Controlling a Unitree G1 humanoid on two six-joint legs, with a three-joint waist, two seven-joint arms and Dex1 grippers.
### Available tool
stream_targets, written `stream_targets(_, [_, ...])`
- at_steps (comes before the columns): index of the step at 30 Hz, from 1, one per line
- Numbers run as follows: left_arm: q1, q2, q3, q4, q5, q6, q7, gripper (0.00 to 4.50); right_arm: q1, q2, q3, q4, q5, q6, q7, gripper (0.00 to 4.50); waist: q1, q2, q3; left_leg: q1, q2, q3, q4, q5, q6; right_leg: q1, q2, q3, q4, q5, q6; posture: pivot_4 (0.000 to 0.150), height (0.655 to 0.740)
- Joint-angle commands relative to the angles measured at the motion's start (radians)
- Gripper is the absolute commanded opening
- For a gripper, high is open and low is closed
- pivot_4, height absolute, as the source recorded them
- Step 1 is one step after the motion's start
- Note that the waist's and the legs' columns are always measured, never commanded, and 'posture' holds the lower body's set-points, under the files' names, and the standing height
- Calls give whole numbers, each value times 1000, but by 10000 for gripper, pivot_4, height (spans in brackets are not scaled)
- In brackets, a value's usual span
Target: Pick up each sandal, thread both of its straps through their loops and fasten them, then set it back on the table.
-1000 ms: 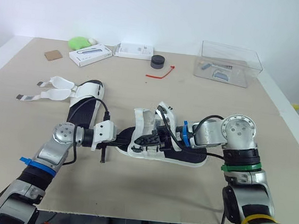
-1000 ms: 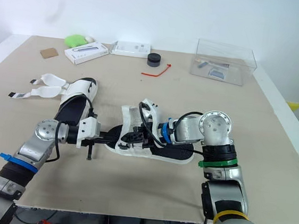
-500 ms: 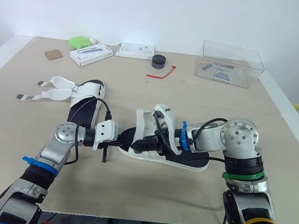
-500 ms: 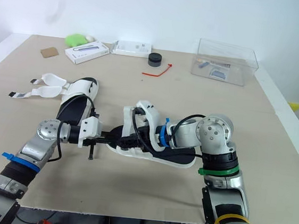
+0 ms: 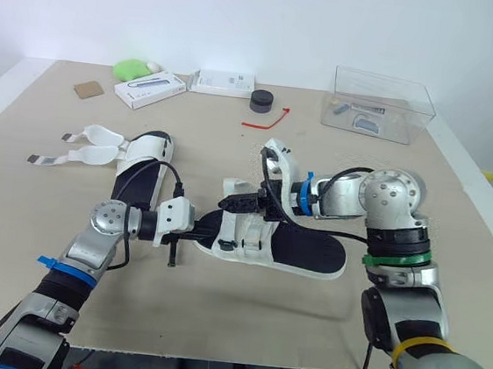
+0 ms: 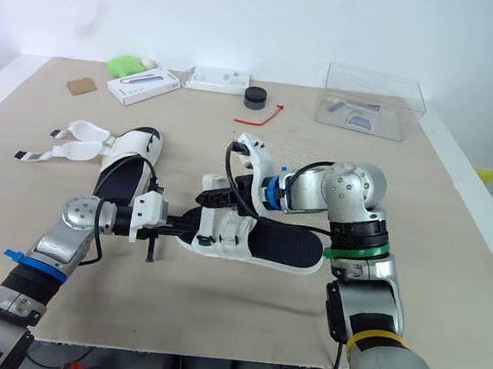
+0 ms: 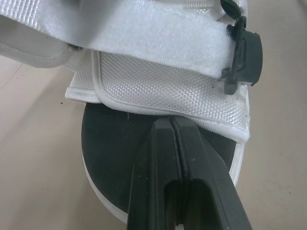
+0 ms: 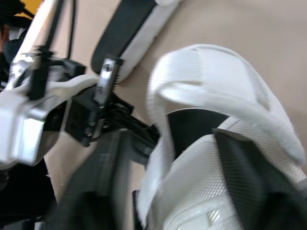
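The right gripper (image 5: 243, 204) is closing on the near sandal, a white woven-mesh sandal with a smooth black footbed (image 5: 306, 251); in the right wrist view its dark fingers (image 8: 249, 182) sit on either side of the textured front strap. The left gripper (image 5: 204, 231) is pressed shut, and its two matte black fingers (image 7: 158, 163) meet in a thin seam with the tip lying on the rounded toe end of the footbed, just under the piped edge of the mesh. Above that edge runs a fuzzy white fastening strap (image 7: 158, 33), ending beside a black plastic loop (image 7: 244, 60). This sandal lies on the beige table (image 5: 241, 316) between the two arms, toe toward the left gripper. A second sandal of the same make (image 5: 136, 182) lies further to the left, its two padded white straps (image 5: 92, 144) splayed open and flat on the table. Along the far edge are a green rounded lump (image 5: 131, 70), a flat white box (image 5: 149, 90), a black round puck (image 5: 260, 101), a red tie (image 5: 266, 120) and a clear plastic box (image 5: 378, 106).
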Motion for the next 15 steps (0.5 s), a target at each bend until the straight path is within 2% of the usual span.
stream_targets(1, [25, 8, -40, 39, 57, 22, 5, 0, -17, 21, -55, -48, 0, 32, 18, 9796, 0, 0, 0, 0, 0, 0, 0, 0, 0, 0, 0, 0, 0, 0, 0, 1500, 7400])
stream_targets(3, [29, 10, -40, 35, 57, 24, 7, 0, 25, 38, -72, -118, 25, 72, 7, 1257, 0, 0, 0, 0, 0, 0, 0, 0, 0, 0, -2, 0, 0, 0, 0, 1500, 7400])
stream_targets(4, [31, 11, -39, 33, 56, 25, 8, 0, 47, 43, -76, -151, 39, 84, 1, 429, 0, 0, 0, 0, 0, -1, 0, 0, 0, 0, -2, -1, 0, 0, 0, 1500, 7400])
stream_targets(8, [43, 15, -40, 20, 56, 30, 10, 0, 174, 40, -51, -314, 99, 92, -38, 429, 0, 1, -1, -1, 0, -3, 0, 0, 0, 0, -2, -2, 0, 0, 0, 1500, 7400])
stream_targets(15, [38, 14, -43, 22, 56, 33, 7, 0, 243, 67, -42, -409, 71, 92, -82, 429, -1, 3, -2, -1, 0, -3, 0, 0, 0, 0, -2, -3, -1, 0, 0, 1500, 7400])
